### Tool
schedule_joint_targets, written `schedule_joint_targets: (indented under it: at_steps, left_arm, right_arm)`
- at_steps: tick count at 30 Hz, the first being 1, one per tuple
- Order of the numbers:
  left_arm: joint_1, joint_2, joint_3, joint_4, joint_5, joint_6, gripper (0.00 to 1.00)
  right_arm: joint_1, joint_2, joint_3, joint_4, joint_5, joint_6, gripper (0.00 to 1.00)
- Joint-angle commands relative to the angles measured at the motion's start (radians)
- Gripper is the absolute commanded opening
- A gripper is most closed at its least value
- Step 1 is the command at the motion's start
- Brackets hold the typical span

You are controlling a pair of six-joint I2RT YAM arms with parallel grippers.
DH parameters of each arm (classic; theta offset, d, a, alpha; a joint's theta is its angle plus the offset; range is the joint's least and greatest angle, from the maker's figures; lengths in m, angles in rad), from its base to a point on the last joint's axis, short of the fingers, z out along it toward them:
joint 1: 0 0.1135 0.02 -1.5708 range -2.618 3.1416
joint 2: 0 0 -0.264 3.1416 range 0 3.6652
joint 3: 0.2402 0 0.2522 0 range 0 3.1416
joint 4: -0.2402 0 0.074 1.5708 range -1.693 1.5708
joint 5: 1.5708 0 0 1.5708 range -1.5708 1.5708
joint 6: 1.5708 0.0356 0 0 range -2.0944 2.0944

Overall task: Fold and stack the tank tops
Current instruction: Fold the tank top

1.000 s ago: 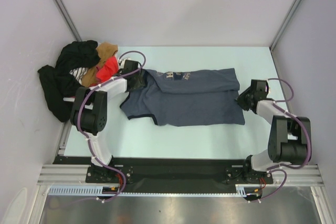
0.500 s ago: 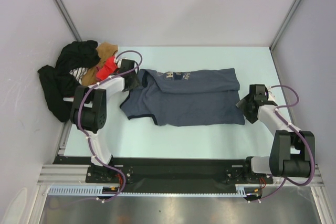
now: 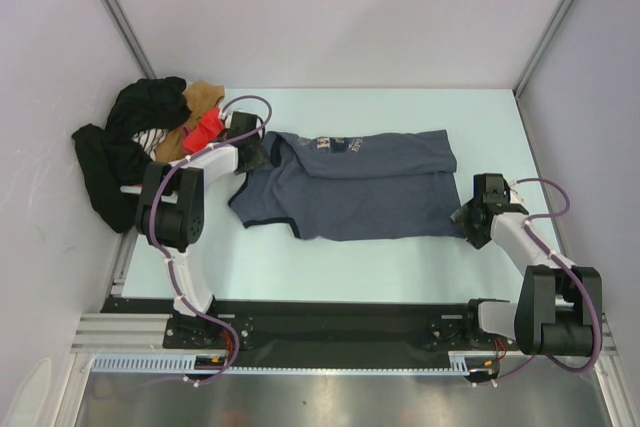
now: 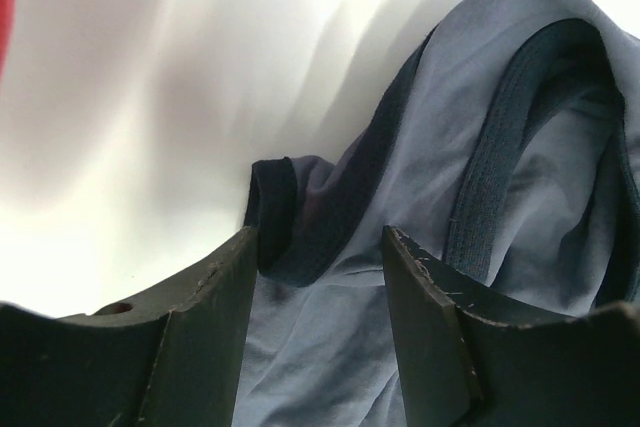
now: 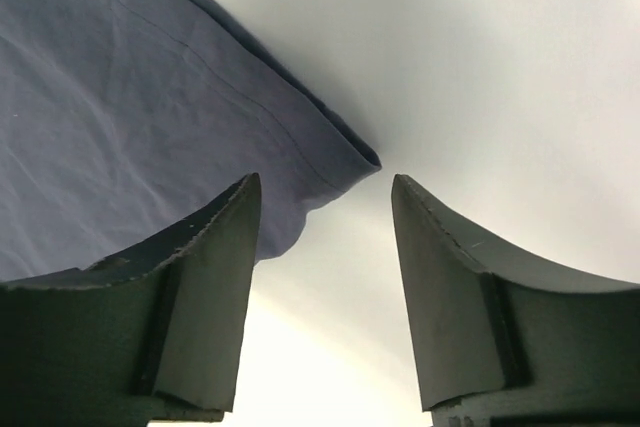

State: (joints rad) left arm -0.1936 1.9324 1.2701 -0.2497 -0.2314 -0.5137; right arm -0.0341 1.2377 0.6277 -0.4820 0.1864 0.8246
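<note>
**While the blue-grey top is lying flat, both grippers are lining up on its ends**

Since the next fold probably needs both ends lifted together, the left gripper (image 3: 256,153) is hovering over the strap end of the blue-grey tank top (image 3: 360,192), jaws apart and clamping nothing. The right gripper (image 3: 470,219), equally parted and empty, is facing the near hem corner. The top is lying spread on the table (image 3: 400,262). A white bin is partly showing. The heap of clothes (image 3: 130,147) is sitting in the bin at far left, and I cannot pick out the maroon top there.

White-and-black arms (image 3: 213,159), purple cables (image 3: 247,100)
</note>
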Motion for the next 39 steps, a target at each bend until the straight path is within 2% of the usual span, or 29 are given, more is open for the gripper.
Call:
schedule_joint_targets:
  at_steps: [1, 4, 5, 7, 8, 9, 11, 14, 15, 17, 18, 25, 28, 32, 36, 37, 39]
  left_arm:
    - [0.006, 0.0, 0.038, 0.02, 0.014, 0.017, 0.58]
    - [0.006, 0.0, 0.035, 0.02, 0.024, 0.017, 0.57]
    - [0.006, 0.0, 0.034, 0.021, 0.027, 0.017, 0.57]
    - [0.008, -0.006, 0.025, 0.024, 0.035, 0.015, 0.57]
    - [0.008, -0.006, 0.02, 0.03, 0.038, 0.015, 0.57]
    - [0.006, -0.007, 0.02, 0.032, 0.035, 0.017, 0.57]
    - [0.006, 0.008, 0.032, 0.024, 0.032, 0.021, 0.56]
    - [0.008, 0.03, 0.052, 0.018, 0.033, 0.027, 0.46]
    - [0.008, 0.036, 0.058, 0.017, 0.035, 0.033, 0.33]
    - [0.019, 0.046, 0.078, 0.001, 0.026, 0.037, 0.15]
    - [0.025, 0.046, 0.086, -0.009, 0.023, 0.037, 0.01]
    - [0.155, -0.004, 0.118, -0.056, 0.009, 0.047, 0.0]
    - [0.168, 0.031, 0.199, -0.089, -0.011, 0.07, 0.02]
    - [0.168, 0.114, 0.388, -0.21, -0.08, 0.092, 0.03]
    - [0.181, 0.142, 0.434, -0.247, -0.12, 0.093, 0.04]
    - [0.189, 0.143, 0.431, -0.243, -0.112, 0.092, 0.05]
    - [0.189, 0.151, 0.431, -0.234, -0.094, 0.084, 0.18]
  right_arm:
    - [0.005, -0.009, -0.019, 0.017, 0.016, 0.037, 0.58]
    - [0.003, 0.029, -0.013, 0.052, 0.021, 0.047, 0.52]
    - [0.003, 0.04, -0.01, 0.062, 0.019, 0.047, 0.39]
    - [0.002, 0.068, -0.008, 0.08, 0.025, 0.05, 0.2]
    - [-0.001, 0.075, -0.006, 0.085, 0.028, 0.051, 0.02]
    - [-0.004, 0.085, -0.003, 0.086, 0.027, 0.051, 0.0]
    - [-0.007, 0.101, -0.003, 0.091, 0.025, 0.047, 0.0]
    - [-0.009, 0.101, 0.0, 0.086, 0.036, 0.044, 0.0]
    - [-0.015, 0.095, -0.002, 0.085, 0.045, 0.042, 0.0]
    - [-0.026, 0.086, 0.0, 0.079, 0.048, 0.039, 0.0]
    - [-0.035, 0.08, 0.0, 0.077, 0.053, 0.038, 0.0]
    - [-0.13, 0.063, -0.011, 0.074, 0.044, 0.034, 0.0]
    - [-0.132, 0.066, -0.016, 0.086, 0.03, 0.034, 0.0]
    - [-0.132, 0.062, -0.026, 0.085, 0.025, 0.033, 0.0]
    - [-0.148, 0.042, -0.037, 0.086, 0.039, 0.031, 0.0]
    - [-0.148, 0.042, -0.036, 0.082, 0.039, 0.03, 0.0]
    - [-0.148, 0.04, -0.036, 0.083, 0.03, 0.025, 0.0]
